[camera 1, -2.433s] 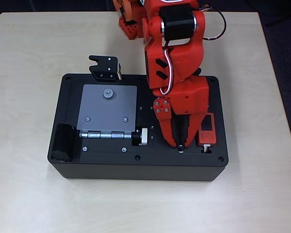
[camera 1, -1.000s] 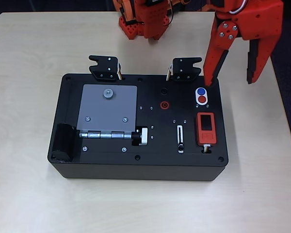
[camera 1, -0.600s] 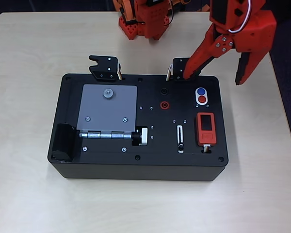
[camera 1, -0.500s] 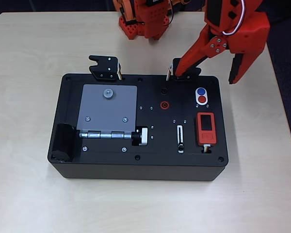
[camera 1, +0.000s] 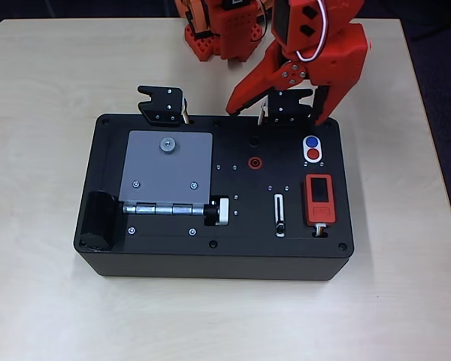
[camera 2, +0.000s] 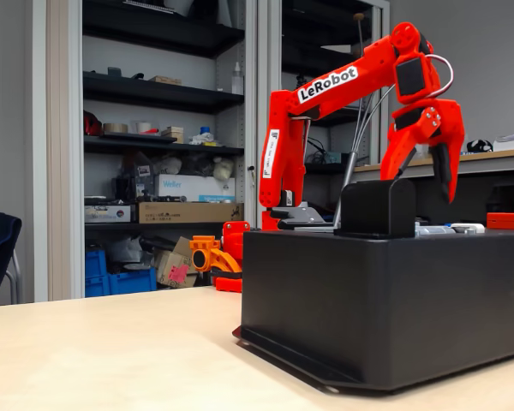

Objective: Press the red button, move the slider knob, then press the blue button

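While the orange gripper (camera 1: 278,114) hangs over the far edge of the black box (camera 1: 165,248) in the overhead view, its two fingers are spread wide: one slants out toward picture-left with its tip near the box's rear rim, the other points down beside a black bracket (camera 1: 286,105). From the fixed view the gripper (camera 2: 424,171) sits a little above the box top (camera 2: 385,291), touching nothing, with its fingers pointing downward and nothing between them.

On the box top, toward picture-right, a white oval surround holds the blue button (camera 1: 311,141) and the red button (camera 1: 313,154); the oval's long axis runs from the far side toward the near side, blue at the far end and red at the near end, the two just beside each other. Nearer the front edge lies the slider's narrow white-rimmed slot (camera 1: 279,210), its long axis running the same far-to-near way, and the slider knob (camera 1: 280,227) sits close to the slot's near end (a tiny dark nub, hard to make out in detail). Just right of the slot stands a red rectangular device (camera 1: 319,199) with a dark screen. A red ring-shaped socket (camera 1: 253,161) lies left of the buttons, and a grey plate (camera 1: 167,169) covers the left part of the top
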Robot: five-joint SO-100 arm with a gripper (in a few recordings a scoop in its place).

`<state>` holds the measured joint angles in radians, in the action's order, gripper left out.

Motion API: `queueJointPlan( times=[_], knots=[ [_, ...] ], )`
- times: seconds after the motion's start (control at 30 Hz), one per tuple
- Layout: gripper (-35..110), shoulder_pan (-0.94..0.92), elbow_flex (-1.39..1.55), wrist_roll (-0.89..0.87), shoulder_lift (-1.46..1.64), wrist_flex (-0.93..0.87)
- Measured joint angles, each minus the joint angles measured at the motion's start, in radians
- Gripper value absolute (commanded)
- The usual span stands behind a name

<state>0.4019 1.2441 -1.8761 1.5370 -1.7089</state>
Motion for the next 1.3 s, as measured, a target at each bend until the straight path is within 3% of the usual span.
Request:
queueJointPlan(
  times=[0.37, 1.3],
  knots=[
    [52, -0.006, 0.098, -0.002, 0.009, 0.115],
    [51, 0.012, 0.147, -0.026, 0.011, 0.172]
  ],
)
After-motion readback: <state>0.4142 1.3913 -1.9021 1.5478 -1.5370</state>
